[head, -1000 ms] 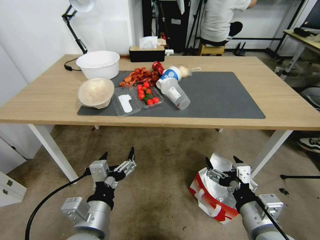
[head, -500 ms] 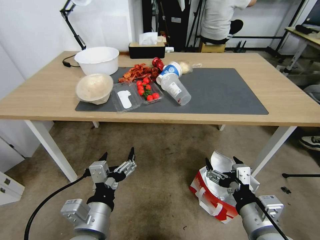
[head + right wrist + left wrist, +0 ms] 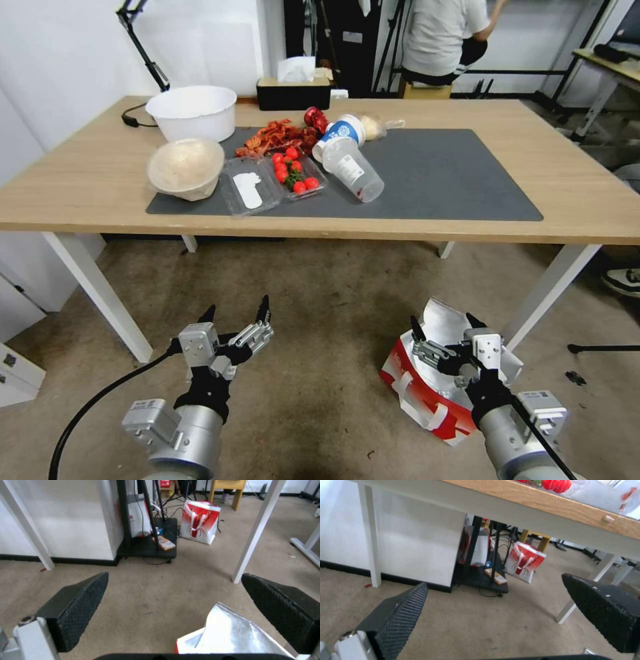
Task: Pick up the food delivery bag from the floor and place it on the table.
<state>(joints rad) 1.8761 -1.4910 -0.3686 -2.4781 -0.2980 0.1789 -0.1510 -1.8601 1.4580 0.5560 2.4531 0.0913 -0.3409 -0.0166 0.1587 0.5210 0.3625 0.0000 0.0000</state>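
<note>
Below, on the floor (image 3: 320,307) beside a white leg of the table (image 3: 467,117): the food delivery bag (image 3: 427,393), foil mouth open. Above it, the right gripper (image 3: 445,325), fingers spread wide. Further left, the left gripper (image 3: 237,309), likewise spread, over bare carpet.

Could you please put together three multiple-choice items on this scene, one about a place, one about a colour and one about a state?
1. Where is the food delivery bag?
A. on the table
B. on the floor by a table leg
C. in the left gripper

2. What colour is the mat on the table?
A. dark grey
B. red
C. white

3. How does the right gripper stand?
A. shut on a strap handle
B. shut and empty
C. open above the bag

Key: 1 B, the bag rests on the floor beneath the right gripper. 2 A, the mat is dark grey. 3 C, its fingers are spread over the foil-lined mouth.
</note>
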